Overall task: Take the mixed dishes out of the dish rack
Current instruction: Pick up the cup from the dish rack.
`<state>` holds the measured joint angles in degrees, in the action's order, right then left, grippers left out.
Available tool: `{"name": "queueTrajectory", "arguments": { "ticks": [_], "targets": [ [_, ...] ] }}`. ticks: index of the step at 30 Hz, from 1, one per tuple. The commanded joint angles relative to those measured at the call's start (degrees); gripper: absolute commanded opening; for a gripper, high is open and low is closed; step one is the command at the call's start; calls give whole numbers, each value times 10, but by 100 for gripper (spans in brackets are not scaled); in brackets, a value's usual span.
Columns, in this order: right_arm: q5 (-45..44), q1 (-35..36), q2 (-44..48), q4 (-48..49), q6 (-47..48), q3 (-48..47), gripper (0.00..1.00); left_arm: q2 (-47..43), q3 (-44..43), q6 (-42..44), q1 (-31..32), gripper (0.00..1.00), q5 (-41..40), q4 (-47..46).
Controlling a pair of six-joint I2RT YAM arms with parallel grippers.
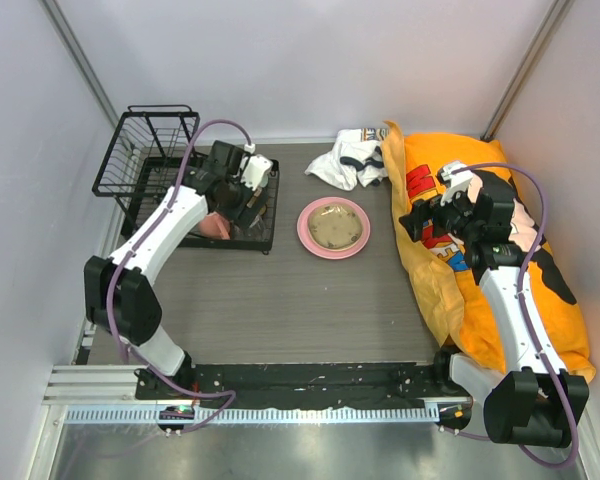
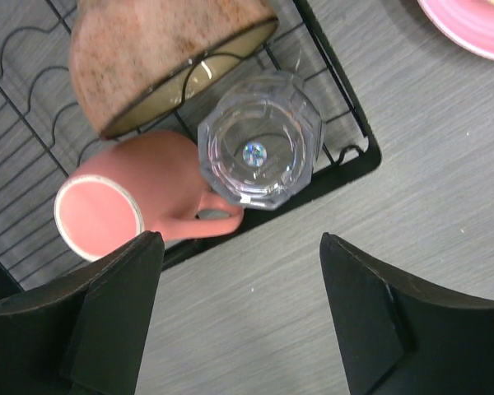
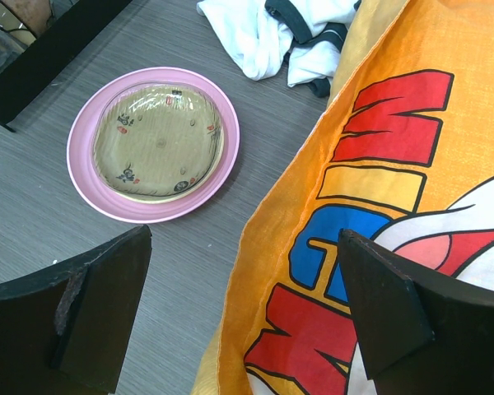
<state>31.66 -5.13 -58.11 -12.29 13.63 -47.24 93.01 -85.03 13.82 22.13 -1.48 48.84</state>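
Note:
The black wire dish rack [image 1: 140,150] stands at the back left. On its lower tray [image 2: 33,90] a bowl [image 2: 148,58] with a brown speckled outside leans on its side. A pink mug [image 2: 140,202] lies on its side below it, and a clear glass cup [image 2: 259,148] stands at the tray's corner. My left gripper [image 2: 240,280] is open above that corner, over the tray inside its edge, holding nothing. The large pink plate [image 3: 90,197] lies on the table with the tan shallow dish [image 3: 156,140] in it. My right gripper [image 3: 245,280] is open and empty over the edge of an orange cloth.
A big orange printed cloth [image 1: 500,260] covers the right side of the table. A crumpled white garment [image 1: 347,160] lies at the back, between the cloth and the plate. Grey walls close in the left, back and right.

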Motion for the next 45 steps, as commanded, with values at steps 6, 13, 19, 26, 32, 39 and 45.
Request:
{"name": "queueTrajectory", "arguments": {
  "ticks": [6,13,19,26,32,39,45],
  "targets": [
    [2,-2,4,10,5,-19,100,25,-11,52,0,86,54,-55],
    [1,-2,2,10,7,-19,100,53,-24,100,-12,91,79,-52],
    [-1,-2,1,9,8,-18,99,76,-36,128,-30,92,99,-50],
    [-4,-2,2,8,10,-20,100,103,-48,152,-42,92,123,-47],
    [-5,-3,0,7,10,-20,100,112,-58,156,-50,93,155,-42],
    [-7,-3,1,7,11,-20,100,125,-60,161,-50,93,177,-35],
    [-7,-3,1,6,11,-21,99,126,-51,165,-50,93,188,-36]
  ]
}}
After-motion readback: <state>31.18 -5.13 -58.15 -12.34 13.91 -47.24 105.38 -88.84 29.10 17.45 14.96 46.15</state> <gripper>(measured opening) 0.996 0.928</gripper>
